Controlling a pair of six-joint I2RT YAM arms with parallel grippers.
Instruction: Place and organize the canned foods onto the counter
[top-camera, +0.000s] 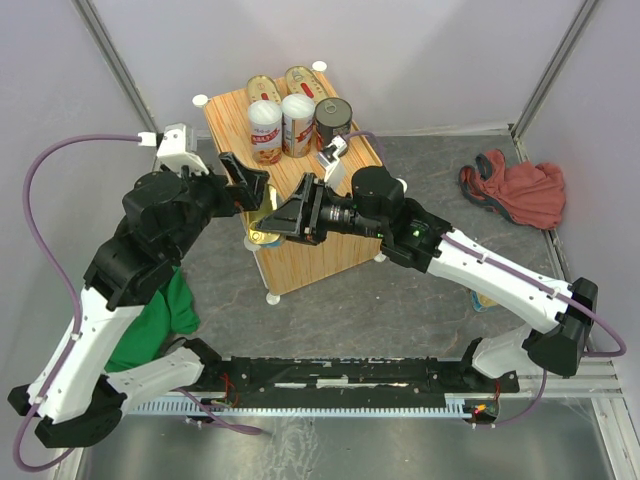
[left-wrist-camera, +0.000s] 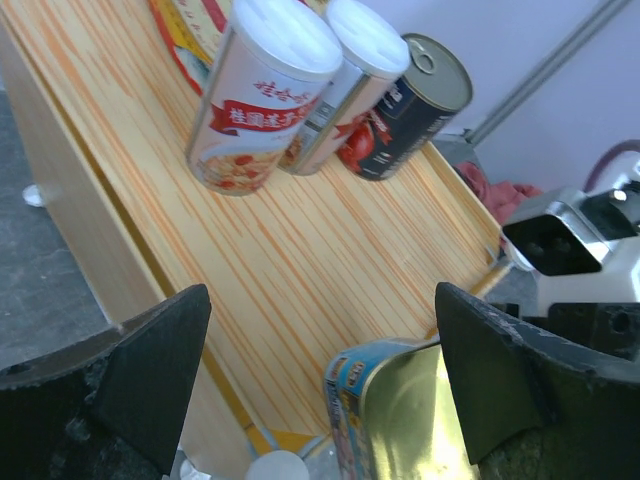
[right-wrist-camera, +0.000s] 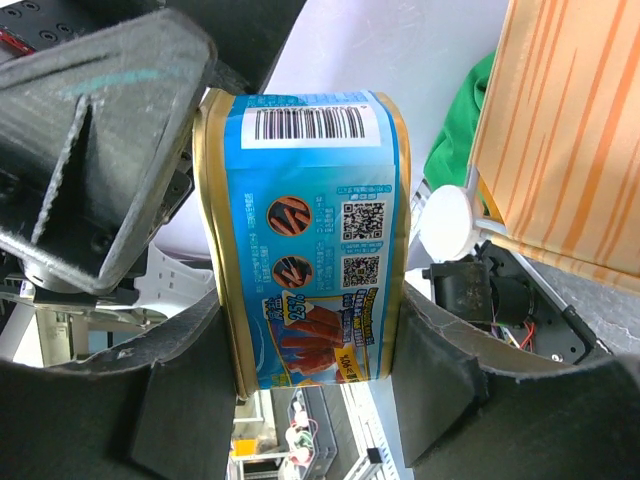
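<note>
Clamping a blue-sided rectangular tin (right-wrist-camera: 305, 240) between its fingers, the right gripper (top-camera: 278, 222) is holding it by the counter's (top-camera: 315, 255) near corner. The left gripper (top-camera: 255, 188) is hovering beside it, fingers wide apart. Farther back, five more tins (top-camera: 298, 122) are standing on top.

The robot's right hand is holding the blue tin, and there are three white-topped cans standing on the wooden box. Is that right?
Not quite. Only two white-topped cans stand on the wooden box, not three; the can beside them is a dark can. The top external view shows this. The right gripper does hold the blue tin.
</note>
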